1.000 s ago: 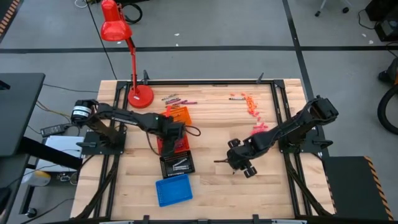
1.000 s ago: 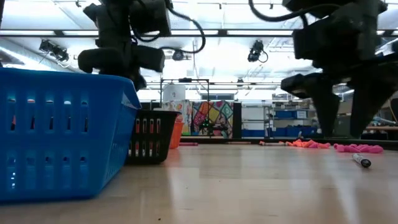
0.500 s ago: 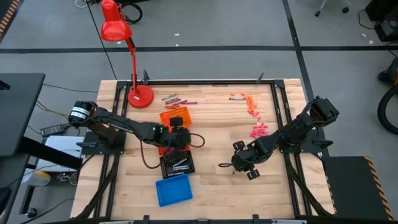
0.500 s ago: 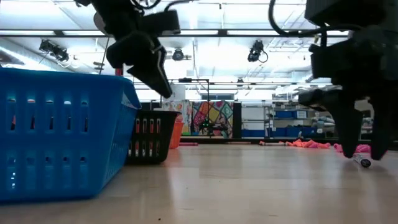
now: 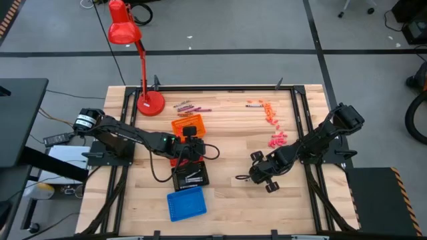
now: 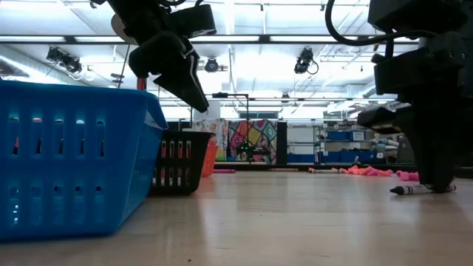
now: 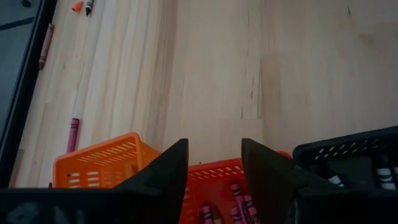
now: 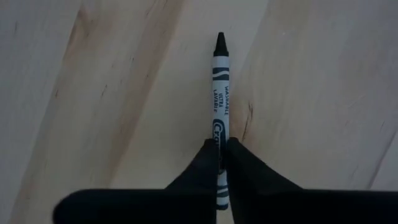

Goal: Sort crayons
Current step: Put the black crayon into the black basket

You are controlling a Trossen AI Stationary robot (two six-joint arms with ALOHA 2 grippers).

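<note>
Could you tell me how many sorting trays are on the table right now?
4, in a line under the left arm: orange tray farthest back, red tray mostly hidden beneath the gripper, black tray, then blue tray nearest the front.

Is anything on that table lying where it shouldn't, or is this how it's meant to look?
Mostly loose crayons. A pink and orange scatter lies on the bare wood far from the trays, with a few more near the lamp. The right gripper is shut on a black crayon lying alone mid-table.
</note>
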